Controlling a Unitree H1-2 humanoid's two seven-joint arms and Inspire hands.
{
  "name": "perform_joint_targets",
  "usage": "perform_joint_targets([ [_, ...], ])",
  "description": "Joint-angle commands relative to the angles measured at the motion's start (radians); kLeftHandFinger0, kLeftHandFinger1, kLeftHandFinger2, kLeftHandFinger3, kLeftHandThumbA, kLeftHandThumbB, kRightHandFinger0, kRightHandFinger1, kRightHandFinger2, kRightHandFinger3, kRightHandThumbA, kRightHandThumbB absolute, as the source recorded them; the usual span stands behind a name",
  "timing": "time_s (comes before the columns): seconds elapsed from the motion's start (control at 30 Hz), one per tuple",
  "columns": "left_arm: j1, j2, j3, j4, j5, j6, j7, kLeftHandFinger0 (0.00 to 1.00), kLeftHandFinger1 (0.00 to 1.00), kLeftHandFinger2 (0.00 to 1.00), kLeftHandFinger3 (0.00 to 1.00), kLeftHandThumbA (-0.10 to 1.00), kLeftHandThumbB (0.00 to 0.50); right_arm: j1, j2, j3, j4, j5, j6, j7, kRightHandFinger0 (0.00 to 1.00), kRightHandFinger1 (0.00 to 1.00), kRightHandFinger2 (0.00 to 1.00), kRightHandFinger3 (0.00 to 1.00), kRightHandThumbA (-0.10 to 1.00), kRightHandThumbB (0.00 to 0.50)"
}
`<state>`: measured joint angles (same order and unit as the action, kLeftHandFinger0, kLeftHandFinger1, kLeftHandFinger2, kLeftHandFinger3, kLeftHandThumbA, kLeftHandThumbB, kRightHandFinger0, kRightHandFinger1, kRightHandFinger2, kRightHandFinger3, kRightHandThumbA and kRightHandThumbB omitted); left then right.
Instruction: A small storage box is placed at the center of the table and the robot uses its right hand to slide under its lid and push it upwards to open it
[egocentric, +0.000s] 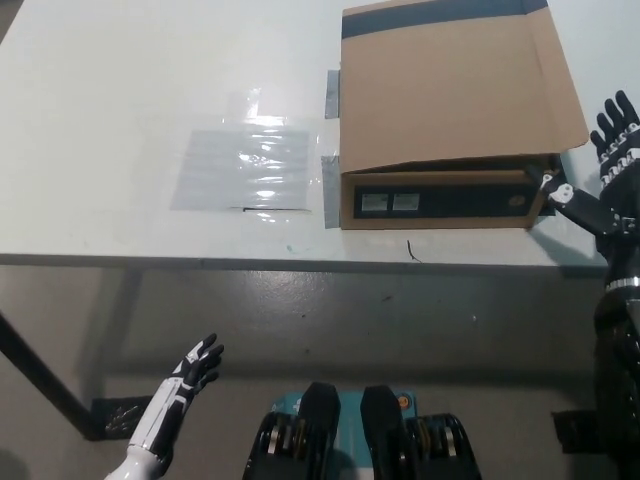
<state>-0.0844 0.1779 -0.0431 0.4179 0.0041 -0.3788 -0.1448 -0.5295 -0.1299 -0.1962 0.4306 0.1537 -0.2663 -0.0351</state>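
Storage box (450, 195) sits near the table's (120, 90) front edge, its cardboard lid (455, 90) lying low over the dark front panel. Right hand (600, 170) is up at the box's right front corner, fingers (615, 125) spread and pointing away, thumb touching the corner just under the lid's edge. Left hand (185, 385) hangs below the table edge, fingers apart, holding nothing. Well left of the black fingers lies a clear plastic sheet (245, 165).

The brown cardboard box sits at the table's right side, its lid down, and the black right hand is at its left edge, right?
Not quite. In the head view the black right hand is at the right edge of the brown cardboard box, not the left.
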Motion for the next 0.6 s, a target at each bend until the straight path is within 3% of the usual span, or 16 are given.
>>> perform_joint_targets([
  [0.0,-0.012,0.019,-0.002,-0.012,0.018,-0.044,-0.004,1.00,1.00,1.00,1.00,1.00,0.500,-0.068,-0.016,-0.014,0.029,0.014,-0.070,0.000,1.00,1.00,1.00,1.00,1.00,0.288],
  [0.13,-0.014,0.023,-0.002,-0.013,0.015,-0.038,-0.011,1.00,1.00,1.00,1.00,1.00,0.500,-0.077,-0.004,-0.030,0.030,0.067,-0.049,0.023,1.00,1.00,1.00,1.00,1.00,0.251],
  [0.2,-0.018,0.020,-0.004,-0.007,0.019,-0.041,-0.011,1.00,1.00,1.00,1.00,1.00,0.500,-0.078,-0.007,-0.032,0.025,0.079,-0.045,0.030,1.00,1.00,1.00,1.00,1.00,0.281],
  [0.37,-0.025,0.021,-0.006,-0.002,0.016,-0.047,-0.018,1.00,1.00,1.00,1.00,1.00,0.500,-0.093,0.007,-0.054,-0.008,0.185,-0.002,0.076,1.00,1.00,1.00,1.00,1.00,0.295],
  [0.53,-0.029,0.021,-0.007,-0.003,0.018,-0.044,-0.020,1.00,1.00,1.00,1.00,1.00,0.500,-0.110,0.045,-0.117,-0.064,0.382,0.112,0.121,1.00,1.00,1.00,1.00,1.00,0.348],
  [0.57,-0.028,0.021,-0.007,-0.005,0.017,-0.041,-0.021,1.00,1.00,1.00,1.00,1.00,0.500,-0.111,0.048,-0.122,-0.070,0.399,0.127,0.126,1.00,1.00,1.00,1.00,1.00,0.338],
])
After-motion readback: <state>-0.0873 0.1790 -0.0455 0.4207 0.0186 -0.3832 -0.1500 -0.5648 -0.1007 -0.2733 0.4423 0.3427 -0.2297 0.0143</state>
